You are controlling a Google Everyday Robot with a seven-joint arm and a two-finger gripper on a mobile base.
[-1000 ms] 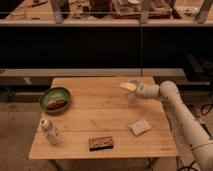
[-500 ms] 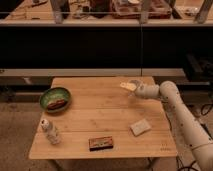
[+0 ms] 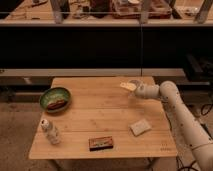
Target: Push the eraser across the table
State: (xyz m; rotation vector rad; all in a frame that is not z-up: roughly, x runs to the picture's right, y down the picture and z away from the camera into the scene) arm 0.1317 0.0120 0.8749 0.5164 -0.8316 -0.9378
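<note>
Now, gripper (image 3: 127,86) near table's (image 3: 100,116) far-right corner

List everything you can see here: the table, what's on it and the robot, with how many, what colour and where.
table: one, light wood, centre of view
bowl: one, green, left side of the table, something reddish-brown inside
small bottle: one, whitish, front left of the table, leaning
dark rectangular block: one, dark brown, front edge near the middle, likely the eraser
pale square pad: one, off-white, front right of the table
shelving: one, dark and cluttered, behind the table
arm: one, white, reaching in from the right
gripper: one, pale, over the table's far right part, apart from block and pad
</note>
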